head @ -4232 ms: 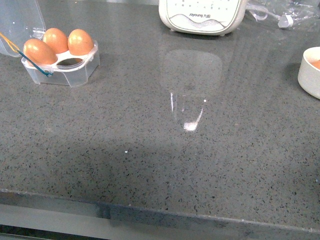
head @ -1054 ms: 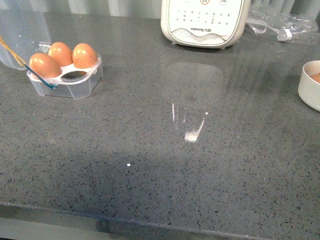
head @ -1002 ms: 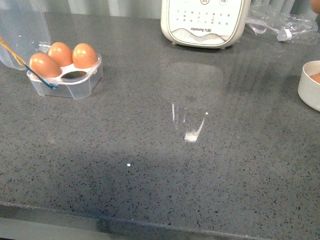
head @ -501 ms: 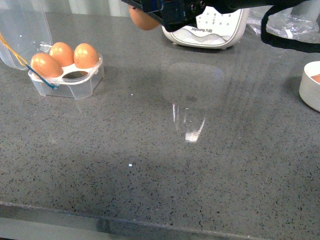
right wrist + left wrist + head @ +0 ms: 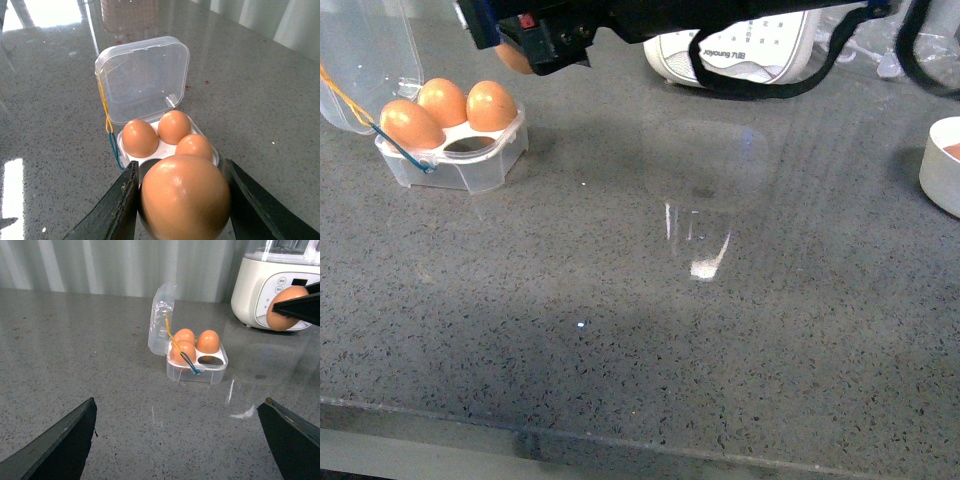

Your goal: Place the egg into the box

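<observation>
My right gripper (image 5: 505, 38) is shut on the egg (image 5: 514, 60), an orange-brown one, and holds it in the air just behind and right of the box (image 5: 480, 170). The box is a clear plastic case with its lid (image 5: 365, 60) standing open. Three eggs fill three cells, and the front-right cell (image 5: 470, 146) is bare. In the right wrist view the egg (image 5: 185, 197) sits between both fingers (image 5: 117, 205), with the box (image 5: 212, 155) just beyond it. My left gripper (image 5: 178, 405) is open over bare counter, well short of the box (image 5: 197, 374).
A large white appliance (image 5: 740, 50) stands at the back, behind my right arm. A white bowl (image 5: 942, 165) sits at the right edge. A clear plastic bag (image 5: 880, 50) lies at the back right. The grey counter's front edge (image 5: 620, 440) runs along the bottom.
My right arm has come into the front view from the right with the egg and carried it leftward along the back, ending beside the box. The box and its eggs have not moved.
</observation>
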